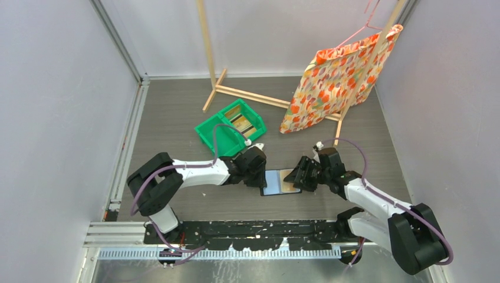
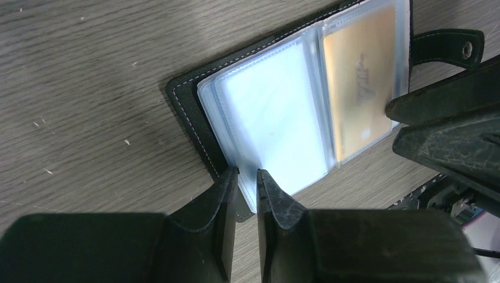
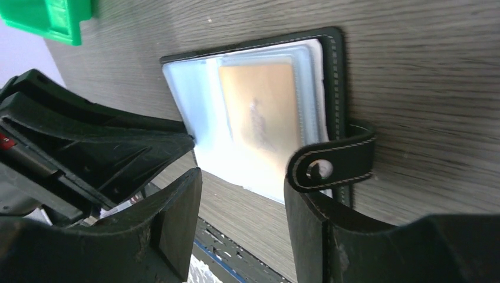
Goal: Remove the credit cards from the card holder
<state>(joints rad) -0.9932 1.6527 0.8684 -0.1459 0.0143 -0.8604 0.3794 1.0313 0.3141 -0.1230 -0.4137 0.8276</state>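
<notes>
The card holder (image 1: 276, 181) lies open on the table between both arms, with a dark cover (image 2: 187, 103) and clear sleeves. One golden credit card (image 2: 359, 88) sits inside a sleeve on the half nearer the right arm, also seen from the right wrist (image 3: 259, 109). My left gripper (image 2: 247, 174) is shut on the near edge of the card holder's sleeves and cover. My right gripper (image 3: 243, 180) stands open over the half with the golden card, nothing between its fingers. The holder's snap strap (image 3: 333, 162) rests over one right finger.
A green two-compartment bin (image 1: 231, 127) stands behind the left arm, with tan, dark-striped flat pieces in one compartment. A wooden rack (image 1: 247, 94) carries an orange flowered cloth (image 1: 336, 82) at the back right. Grey walls close in both sides.
</notes>
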